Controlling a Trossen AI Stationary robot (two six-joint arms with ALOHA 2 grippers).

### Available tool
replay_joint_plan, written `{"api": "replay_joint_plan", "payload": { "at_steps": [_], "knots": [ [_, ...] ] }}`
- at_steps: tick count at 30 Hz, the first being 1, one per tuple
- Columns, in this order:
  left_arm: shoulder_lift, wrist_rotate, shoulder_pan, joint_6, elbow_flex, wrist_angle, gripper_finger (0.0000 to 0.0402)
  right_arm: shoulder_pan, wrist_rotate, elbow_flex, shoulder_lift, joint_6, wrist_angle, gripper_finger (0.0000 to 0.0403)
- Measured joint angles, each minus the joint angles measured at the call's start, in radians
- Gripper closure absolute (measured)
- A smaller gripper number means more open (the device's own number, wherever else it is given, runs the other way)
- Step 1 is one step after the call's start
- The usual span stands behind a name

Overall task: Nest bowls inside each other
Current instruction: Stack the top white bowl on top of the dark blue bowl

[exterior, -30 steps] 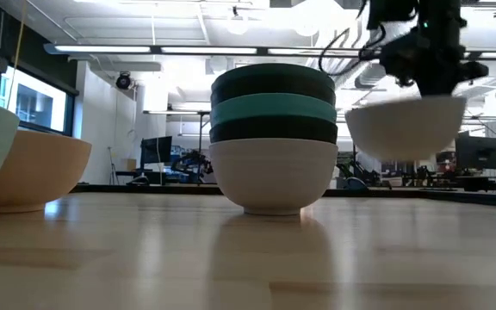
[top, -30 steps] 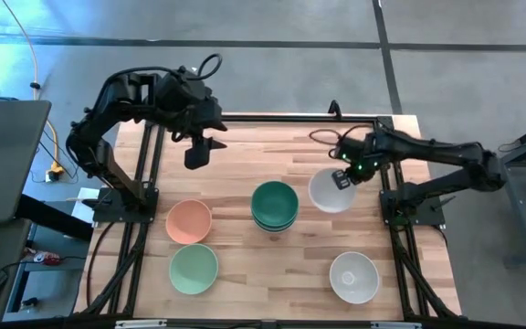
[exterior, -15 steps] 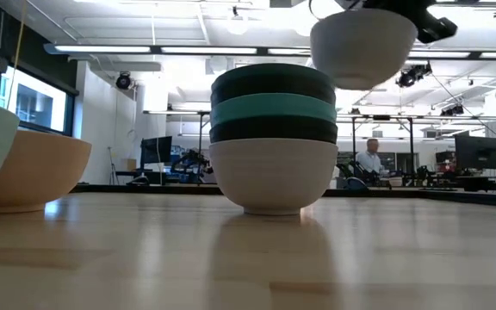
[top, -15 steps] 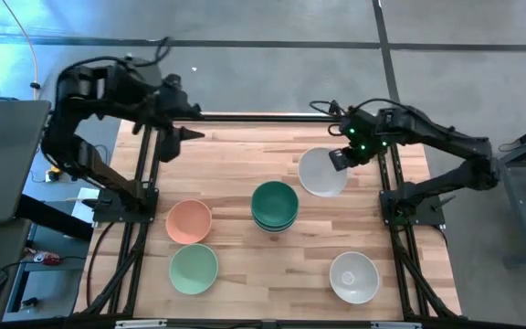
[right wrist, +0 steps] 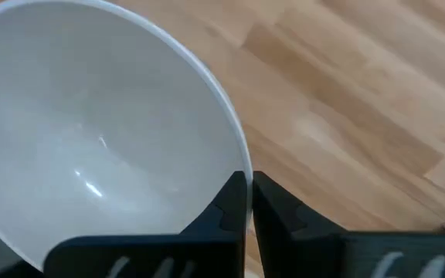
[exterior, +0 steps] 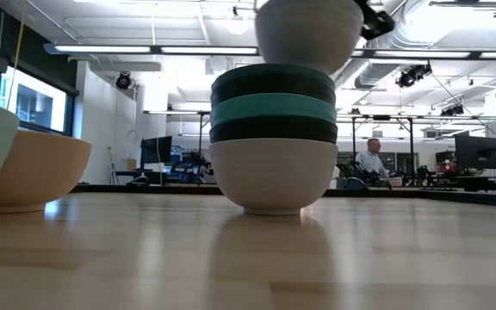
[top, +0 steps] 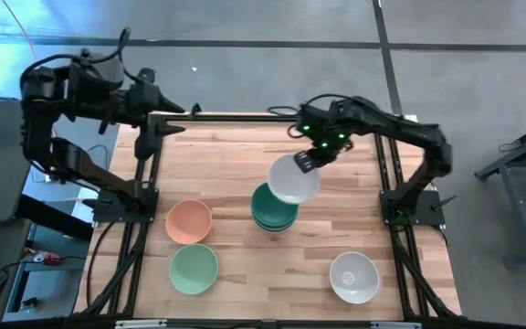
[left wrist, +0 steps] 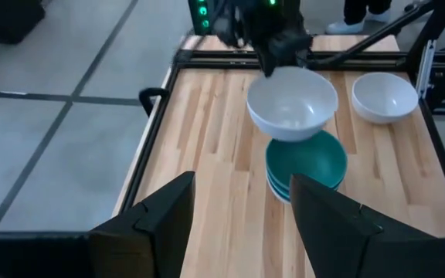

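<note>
Above the dark-topped stack (top: 273, 208) hangs a smooth, glossy white bowl (top: 292, 179).

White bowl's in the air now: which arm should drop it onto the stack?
Right. Its gripper is pinching the round white bowl's rim above the stack of nested bowls. The left gripper is back at the table's far-left corner, empty.

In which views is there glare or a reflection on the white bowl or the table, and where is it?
Right wrist view: small bright highlights lie inside the held white bowl, which the right claw pinches at its rim. Low view: the table is glossy and mirrors the stack of bowls as a dim reflection beneath it. High view: no glare shows on the wood.
</note>
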Motion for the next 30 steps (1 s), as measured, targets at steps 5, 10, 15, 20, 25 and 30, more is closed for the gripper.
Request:
{"api": "replay_joint_plan", "payload": {
  "at_steps": [5, 10, 15, 20, 25, 30],
  "knots": [
    [-0.028, -0.027, 0.0, 0.001, 0.0, 0.0, 0.0202, 0.041, -0.011, 0.134, 0.135, -0.036, -0.054, 0.0403],
    [-0.057, -0.03, 0.0, 0.007, 0.0, 0.0, 0.0202, 0.069, -0.019, 0.177, 0.202, -0.045, -0.05, 0.0403],
    [-0.081, -0.03, 0.0, 0.007, 0.0, 0.0, 0.0202, 0.098, -0.018, 0.162, 0.229, -0.044, -0.028, 0.0403],
    [-0.091, -0.037, 0.0, 0.001, 0.0, 0.0, 0.0202, 0.11, -0.018, 0.145, 0.236, -0.044, 0.031, 0.0403],
    [-0.091, -0.037, 0.0, -0.004, 0.0, 0.0, 0.0202, 0.107, -0.006, 0.108, 0.236, -0.044, 0.065, 0.0403],
    [-0.091, -0.037, 0.0, -0.004, 0.0, 0.0, 0.0202, 0.108, -0.015, 0.041, 0.236, -0.044, 0.111, 0.0403]
  ]
}}
